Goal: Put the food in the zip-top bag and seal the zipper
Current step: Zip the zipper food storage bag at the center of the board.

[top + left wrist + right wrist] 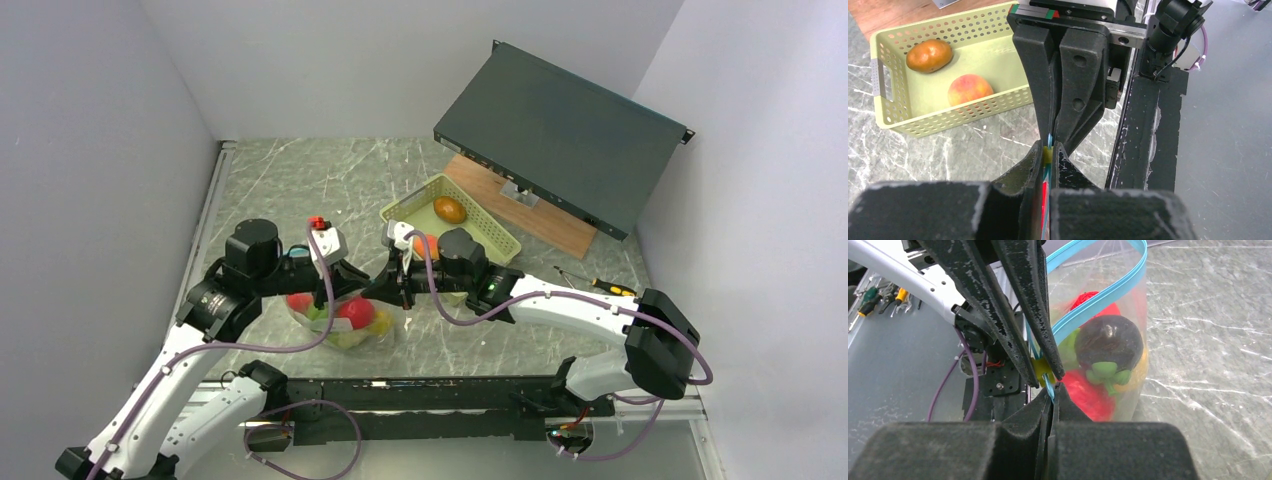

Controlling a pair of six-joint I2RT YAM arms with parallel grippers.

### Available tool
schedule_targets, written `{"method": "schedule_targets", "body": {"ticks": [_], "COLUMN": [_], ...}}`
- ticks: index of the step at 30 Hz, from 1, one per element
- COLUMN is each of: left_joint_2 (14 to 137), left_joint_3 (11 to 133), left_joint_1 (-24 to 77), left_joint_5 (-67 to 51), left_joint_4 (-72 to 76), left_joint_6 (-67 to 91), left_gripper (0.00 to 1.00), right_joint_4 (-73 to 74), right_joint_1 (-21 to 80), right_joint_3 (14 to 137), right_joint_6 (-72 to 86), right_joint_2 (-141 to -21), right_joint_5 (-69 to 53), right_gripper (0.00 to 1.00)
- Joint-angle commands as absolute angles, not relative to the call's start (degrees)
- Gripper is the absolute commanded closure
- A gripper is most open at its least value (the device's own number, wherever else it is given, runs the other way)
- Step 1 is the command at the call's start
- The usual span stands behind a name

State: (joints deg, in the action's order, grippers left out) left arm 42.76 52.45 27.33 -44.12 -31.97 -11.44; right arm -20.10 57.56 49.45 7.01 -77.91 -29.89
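Observation:
The zip-top bag (340,325) lies between the arms, holding red, green and yellow food (355,312). In the right wrist view a dark round piece with a green stem (1108,342) and a red piece (1088,395) show through the plastic. The teal zipper (1098,300) gapes in a loop. My left gripper (1048,150) is shut on the zipper at its small yellow slider (1048,156). My right gripper (1052,390) is shut on the zipper's end, tip to tip with the left one. A brown piece (929,55) and a peach piece (970,89) lie in the basket.
The pale green basket (495,235) sits behind the right gripper. A dark rack unit (560,135) leans on a wooden board (525,210) at the back right. A screwdriver (605,286) lies by the right arm. The black base rail (1143,130) runs close beside the grippers.

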Motion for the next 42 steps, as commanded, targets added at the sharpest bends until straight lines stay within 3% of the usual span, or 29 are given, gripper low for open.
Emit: {"method": "schedule_targets", "body": {"ticks": [1,12,19,22,25,27,32,36,38,42], "left_joint_2": [41.1,37.8,37.9,38.1,38.1,37.8,37.4,37.3,37.3,36.5], "left_joint_3": [51.5,51.9,51.8,52.0,52.3,52.2,52.4,52.3,52.4,52.0], "left_joint_1": [27.5,27.5,27.5,27.4,27.5,27.5,27.4,27.5,27.4,27.5], "left_joint_5": [-45.1,-39.3,-41.1,-42.4,-43.0,-43.0,-42.7,-42.6,-42.4,-42.2], "left_joint_4": [-31.8,-40.5,-40.1,-39.1,-39.0,-39.0,-39.2,-39.7,-40.2,-39.7], "left_joint_6": [-13.3,-16.6,-15.3,-14.2,-14.1,-14.2,-14.2,-14.2,-14.3,-14.1], "left_gripper": [1.0,1.0,1.0,1.0,1.0,1.0,1.0,1.0,1.0,1.0], "right_joint_4": [-25.6,-37.4,-25.2,-15.9,-10.8,-7.5,3.9,2.8,2.7,4.4], "right_joint_1": [57.5,55.5,55.3,55.3,55.3,55.3,55.2,55.2,55.1,55.2], "right_joint_3": [49.0,39.1,46.0,52.6,55.9,58.4,66.3,67.1,67.1,67.3], "right_joint_6": [10.6,20.8,12.8,7.4,3.3,0.7,-6.4,-5.5,-5.4,-7.1], "right_joint_2": [-75.9,-72.1,-74.6,-77.3,-78.2,-79.1,-83.4,-84.0,-83.8,-83.5], "right_joint_5": [-27.4,-23.5,-34.8,-39.9,-42.8,-45.5,-48.2,-46.9,-46.1,-45.3], "right_gripper": [1.0,1.0,1.0,0.77,0.64,0.61,0.75,1.0,1.0,0.86]}}
